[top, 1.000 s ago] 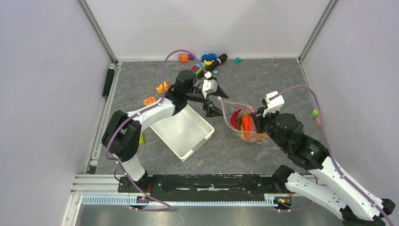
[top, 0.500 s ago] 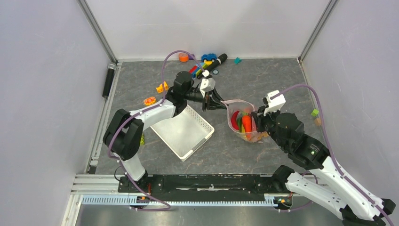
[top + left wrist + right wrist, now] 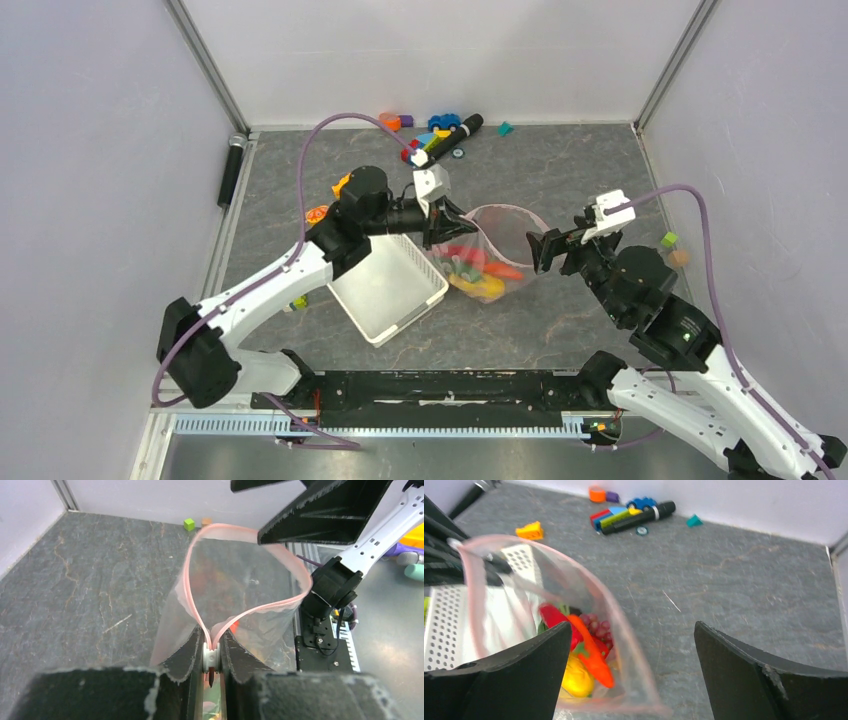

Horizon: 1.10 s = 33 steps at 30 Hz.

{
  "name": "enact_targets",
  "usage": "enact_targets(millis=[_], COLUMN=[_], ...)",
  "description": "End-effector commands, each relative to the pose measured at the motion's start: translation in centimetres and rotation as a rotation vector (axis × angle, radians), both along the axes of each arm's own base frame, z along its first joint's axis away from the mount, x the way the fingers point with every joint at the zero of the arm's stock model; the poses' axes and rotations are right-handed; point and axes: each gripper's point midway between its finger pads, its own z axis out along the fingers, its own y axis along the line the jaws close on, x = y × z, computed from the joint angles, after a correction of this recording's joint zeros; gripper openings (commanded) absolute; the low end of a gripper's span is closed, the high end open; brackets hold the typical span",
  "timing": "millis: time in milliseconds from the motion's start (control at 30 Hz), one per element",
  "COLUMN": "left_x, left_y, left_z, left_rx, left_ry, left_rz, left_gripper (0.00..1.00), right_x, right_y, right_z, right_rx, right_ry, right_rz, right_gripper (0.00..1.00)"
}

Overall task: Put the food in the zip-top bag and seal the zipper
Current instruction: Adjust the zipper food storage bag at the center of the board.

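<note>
Three pale walls (image 3: 430, 50) around grey marbled tabletop (image 3: 560, 160), left hand (image 3: 212, 650) clenched on zipper (image 3: 191, 572), right hand (image 3: 543, 251) spread wide

The zip-top bag (image 3: 497, 262) is clear, soft, glossy plastic film; the food (image 3: 584, 652) inside is shiny moulded plastic. At its eight o'clock the basket (image 3: 385, 290) is matt white perforated plastic. The counter (image 3: 560, 170) looks like matt veined stone.

Grey table (image 3: 560, 170): white basket (image 3: 385, 290), black marker (image 3: 462, 130), toy car (image 3: 443, 121), scattered blocks (image 3: 668, 240).
</note>
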Motion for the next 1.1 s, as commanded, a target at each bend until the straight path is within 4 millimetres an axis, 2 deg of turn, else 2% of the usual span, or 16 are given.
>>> enact_targets(millis=[0,67,200,300,367,467,567,667,867,1067], left_x=[-0.6,-0.6,1.0,1.0,0.2,-1.4,-2.9,-4.5,-5.1,-6.1], left_y=[-0.1,-0.2,0.0,-0.6,-1.0,-1.4,-1.6,-1.7,-1.6,-1.0], left_z=[1.4,1.6,2.1,2.1,2.1,1.9,1.7,1.6,1.0,0.1], left_rx=[0.079,0.101,0.114,0.130,0.133,0.140,0.147,0.146,0.156,0.185], left_ry=[-0.036,-0.017,0.051,0.092,0.081,0.046,0.057,0.046,0.024,0.006], left_rz=[0.169,0.212,0.311,0.300,0.242,0.132,0.044,-0.051,-0.085,-0.119], left_gripper=[0.02,0.02,0.02,0.02,0.02,0.02,0.02,0.02,0.02,0.02], right_x=[-1.2,-1.4,-2.4,-4.1,-5.4,-4.8,-3.4,-3.5,-3.9,-3.6], right_y=[1.4,1.5,2.2,5.1,7.3,8.6,8.7,9.3,10.0,10.5], right_z=[6.1,7.2,9.1,9.2,8.6,7.0,5.7,4.0,1.6,0.9], right_rx=[0.095,0.089,0.053,-0.006,-0.034,-0.085,-0.175,-0.292,-0.414,-0.513], right_ry=[-0.146,-0.173,-0.227,-0.258,-0.258,-0.219,-0.192,-0.192,-0.238,-0.308], right_rz=[0.128,0.148,0.239,0.448,0.596,0.643,0.619,0.696,0.802,0.853], right_gripper=[0.98,0.98,0.98,0.98,0.98,0.98,0.98,0.98,0.98,0.96])
